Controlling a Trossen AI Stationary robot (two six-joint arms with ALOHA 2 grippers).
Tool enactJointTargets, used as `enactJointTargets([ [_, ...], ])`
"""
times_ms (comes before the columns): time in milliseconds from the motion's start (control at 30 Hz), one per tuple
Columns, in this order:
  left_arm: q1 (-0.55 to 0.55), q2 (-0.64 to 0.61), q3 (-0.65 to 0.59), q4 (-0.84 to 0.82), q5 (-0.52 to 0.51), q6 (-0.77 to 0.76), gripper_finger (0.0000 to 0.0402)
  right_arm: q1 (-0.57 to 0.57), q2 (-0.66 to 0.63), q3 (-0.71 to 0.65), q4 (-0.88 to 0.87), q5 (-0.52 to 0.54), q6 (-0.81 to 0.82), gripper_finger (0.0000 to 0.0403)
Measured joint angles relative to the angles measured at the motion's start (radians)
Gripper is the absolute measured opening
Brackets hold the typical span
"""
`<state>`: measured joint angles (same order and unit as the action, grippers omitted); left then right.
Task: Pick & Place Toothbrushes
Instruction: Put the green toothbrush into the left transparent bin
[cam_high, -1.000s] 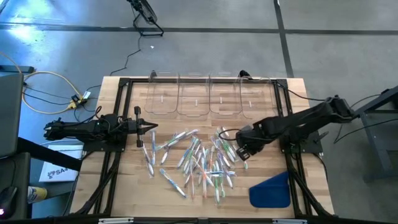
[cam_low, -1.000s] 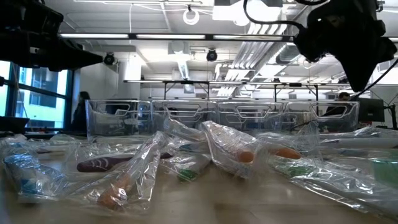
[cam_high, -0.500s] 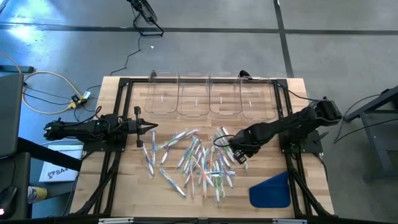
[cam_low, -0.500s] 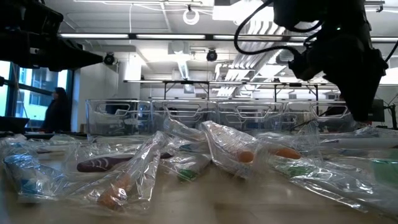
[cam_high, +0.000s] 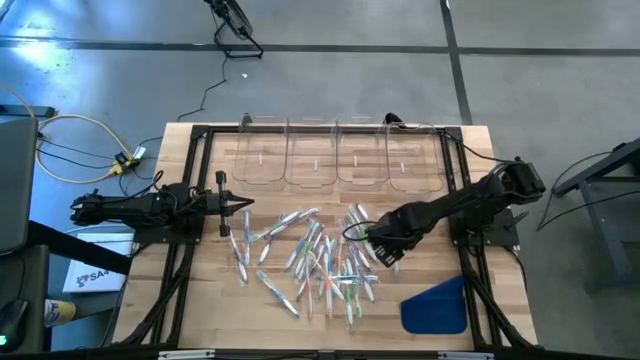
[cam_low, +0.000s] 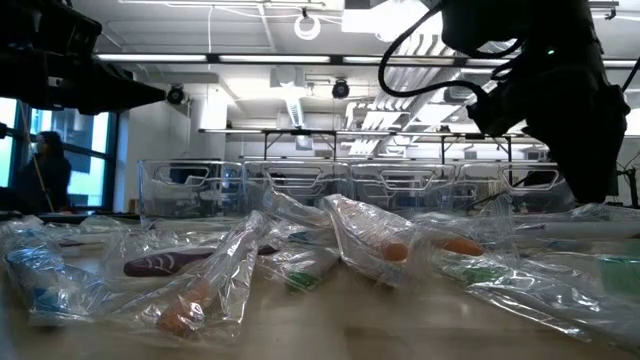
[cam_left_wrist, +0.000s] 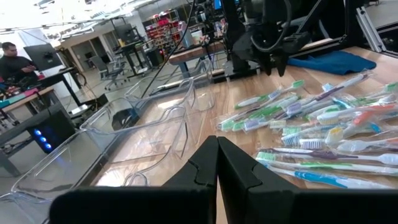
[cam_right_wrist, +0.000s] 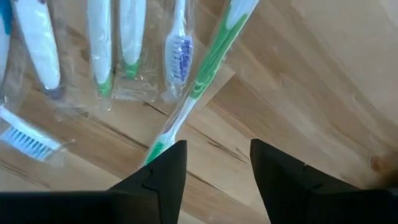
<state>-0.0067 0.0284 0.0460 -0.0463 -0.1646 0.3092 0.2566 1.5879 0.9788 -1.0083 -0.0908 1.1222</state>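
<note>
The right gripper (cam_right_wrist: 214, 165), fingers apart and empty, is held just above a green-and-white wrapped toothbrush (cam_right_wrist: 205, 71), whose long axis runs away from the fingers.

The middle of the bench (cam_high: 215, 285) is crowded by the toothbrushes (cam_high: 318, 258), wrapped in crinkled clear plastic and lying crossed over one another, so little bare wood shows between them. Four clear bins (cam_high: 338, 155) stand in a row along the far edge, with a bare strip of wood between them and the pile. A blue cloth (cam_high: 436, 306) takes up the near right corner, while the right gripper (cam_high: 385, 249), fingers apart, hangs low over the pile's right edge and the left gripper (cam_high: 238, 204), fingers together, sits at its left.
</note>
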Motion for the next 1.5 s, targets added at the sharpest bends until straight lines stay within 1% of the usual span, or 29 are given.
enactJointTargets([
  [167,0.0,0.0,0.0,0.0,0.0,0.0,0.0001,0.024,-0.004,-0.063,0.008,0.003,-0.035,0.0142],
  [367,0.0,0.0,0.0,0.0,0.0,0.0,0.0001,0.051,-0.004,-0.144,0.065,-0.069,-0.065,0.0124],
  [433,0.0,0.0,0.0,0.0,0.0,0.0,0.0001,0.059,-0.012,-0.147,0.051,-0.067,-0.098,0.0121],
  [533,0.0,0.0,0.0,0.0,0.0,0.0,0.0001,0.062,-0.066,-0.147,-0.018,-0.018,-0.12,0.0117],
  [633,0.0,0.0,0.0,0.0,0.0,-0.001,0.0001,0.057,-0.175,-0.148,-0.073,0.045,-0.119,0.0111],
  [833,0.0,0.0,0.0,0.0,0.0,-0.004,0.0001,0.058,-0.44,-0.147,-0.014,0.226,-0.039,0.0104],
  [933,0.0,0.0,0.0,0.0,0.0,-0.004,0.0001,0.057,-0.512,-0.147,0.05,0.284,0.014,0.0103],
  [1100,0.0,0.0,0.0,0.0,0.0,-0.004,0.0001,0.058,-0.516,-0.147,0.092,0.3,0.065,0.0103],
  [1167,0.0,0.0,0.0,0.0,0.0,-0.004,0.0001,0.058,-0.507,-0.147,0.074,0.323,0.138,0.0103],
  [1267,0.0,0.0,0.0,0.0,0.0,-0.001,0.0001,0.058,-0.492,-0.147,0.047,0.318,0.237,0.0106],
  [1400,0.0,0.0,0.0,0.0,0.0,0.0,0.0001,0.058,-0.455,-0.147,0.046,0.294,0.254,0.0128],
  [1500,0.0,0.0,0.0,0.0,0.0,0.0,0.0001,0.057,-0.422,-0.147,0.043,0.297,0.246,0.0159],
])
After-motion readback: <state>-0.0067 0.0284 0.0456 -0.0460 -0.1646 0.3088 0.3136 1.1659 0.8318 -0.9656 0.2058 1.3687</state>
